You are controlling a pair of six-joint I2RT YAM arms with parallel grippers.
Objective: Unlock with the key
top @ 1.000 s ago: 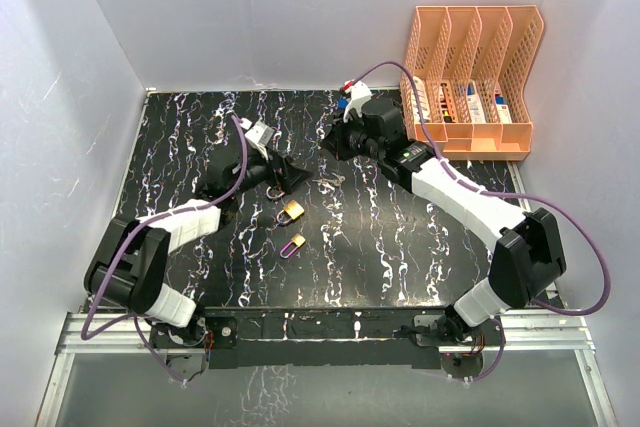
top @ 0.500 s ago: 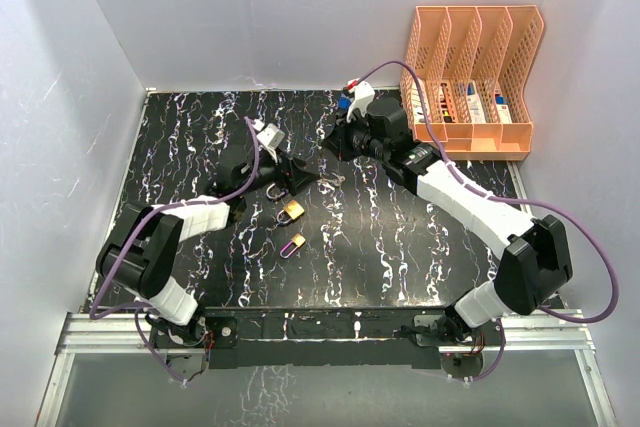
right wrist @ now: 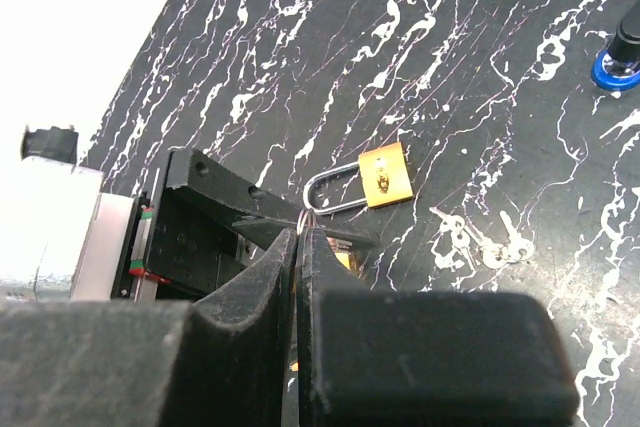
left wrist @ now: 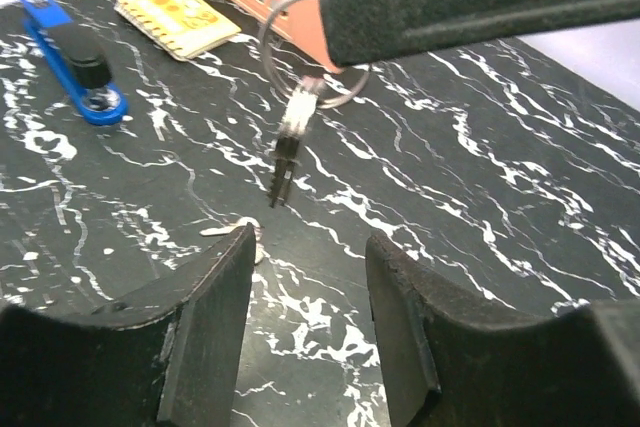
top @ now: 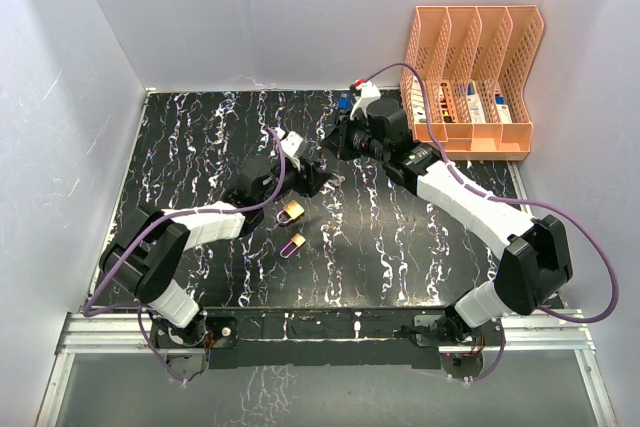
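- My right tool [right wrist: 298, 247] is pinched together on the ring of the key [left wrist: 287, 152], which dangles over mid-surface [top: 400, 247].
- My left tool [left wrist: 305, 277] has its fingers apart, close by the key.
- Gold padlock [right wrist: 385, 175] lies flat near the surface middle.
- Probably a smaller padlock [top: 295, 244] toward the near edge.

Black white-veined table [top: 400, 247], gold padlock [right wrist: 385, 175], silver key [left wrist: 290, 147], orange rack [top: 480, 137]
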